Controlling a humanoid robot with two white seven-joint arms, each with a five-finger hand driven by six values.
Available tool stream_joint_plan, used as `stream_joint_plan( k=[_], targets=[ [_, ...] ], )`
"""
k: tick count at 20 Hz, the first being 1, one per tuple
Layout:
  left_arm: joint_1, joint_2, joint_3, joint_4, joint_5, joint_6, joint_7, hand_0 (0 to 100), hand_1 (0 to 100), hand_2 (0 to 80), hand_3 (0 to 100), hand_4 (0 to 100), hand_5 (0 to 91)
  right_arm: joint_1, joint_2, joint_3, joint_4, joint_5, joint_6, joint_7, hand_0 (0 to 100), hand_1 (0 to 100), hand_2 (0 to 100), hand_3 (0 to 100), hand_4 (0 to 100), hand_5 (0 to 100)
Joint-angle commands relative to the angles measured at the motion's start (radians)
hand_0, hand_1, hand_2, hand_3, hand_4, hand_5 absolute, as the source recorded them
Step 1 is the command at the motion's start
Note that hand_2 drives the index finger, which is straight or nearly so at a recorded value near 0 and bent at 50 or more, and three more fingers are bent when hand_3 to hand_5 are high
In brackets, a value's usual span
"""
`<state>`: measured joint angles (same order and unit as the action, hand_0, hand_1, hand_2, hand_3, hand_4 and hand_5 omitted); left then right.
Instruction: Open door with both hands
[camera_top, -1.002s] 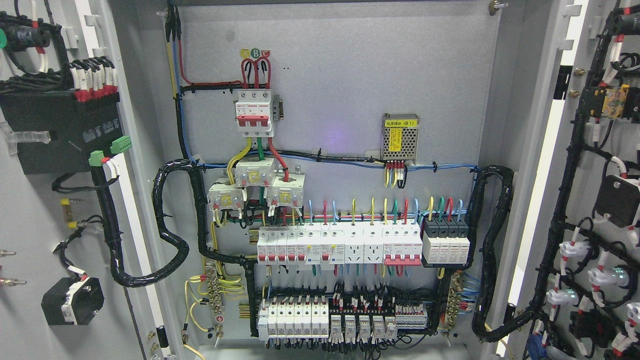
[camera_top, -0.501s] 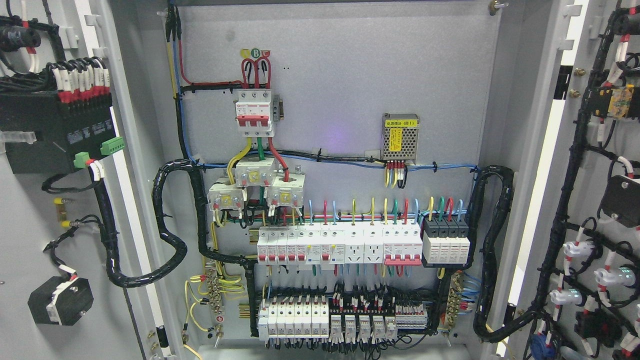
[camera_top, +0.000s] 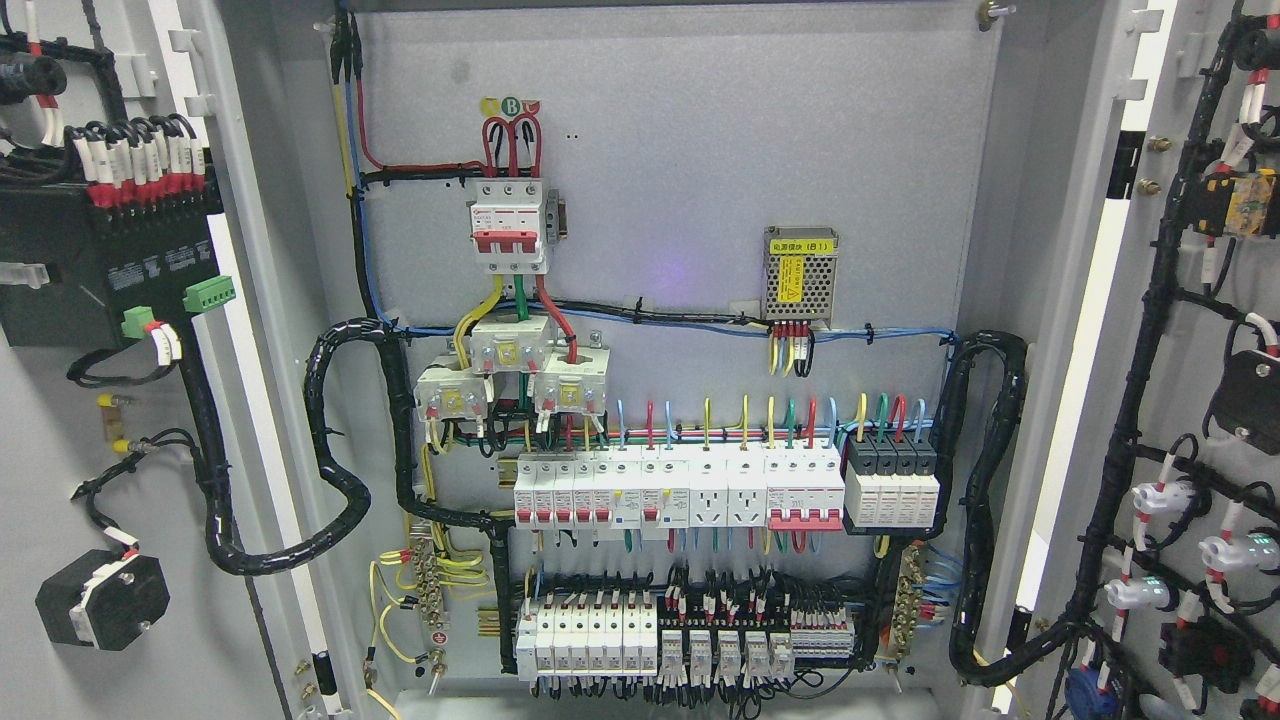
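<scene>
Both cabinet doors stand swung wide. Left door (camera_top: 60, 420) fills the pic's left edge, inner face w/ a black module (camera_top: 100, 265) at its top and a black wire loom (camera_top: 215, 470) running down. Right door (camera_top: 1190, 400) sits at the right edge, wiring and small parts on its inner face. Btwn them the back panel (camera_top: 700, 150) shows breaker rows (camera_top: 680, 490) along its lower half. Neither hand in view, so finger state can't be told.
</scene>
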<state>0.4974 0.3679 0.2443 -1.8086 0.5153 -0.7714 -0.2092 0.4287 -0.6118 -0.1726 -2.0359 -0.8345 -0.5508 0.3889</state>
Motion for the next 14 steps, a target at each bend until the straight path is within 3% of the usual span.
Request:
stream_joint_plan(
  k=[1,10,14],
  targets=[
    [-0.033,0.036,0.053,0.038,0.037,-0.356,0.004,0,0,0.0,0,4,0.0,0.002,-0.028,-0.05,0.032,-0.031,-0.001,0.015,0,0,0,0,0,0],
    [-0.071,0.068,0.104,0.069,0.091,-0.276,0.002,0,0,0.0,0,4,0.0,0.004,-0.029,-0.073,0.071,-0.031,-0.003,0.019,0,0,0,0,0,0],
    [-0.074,0.075,0.116,0.078,0.103,-0.235,0.004,0,0,0.0,0,4,0.0,0.005,-0.028,-0.094,0.086,-0.031,-0.004,0.051,0,0,0,0,0,0]
  ],
)
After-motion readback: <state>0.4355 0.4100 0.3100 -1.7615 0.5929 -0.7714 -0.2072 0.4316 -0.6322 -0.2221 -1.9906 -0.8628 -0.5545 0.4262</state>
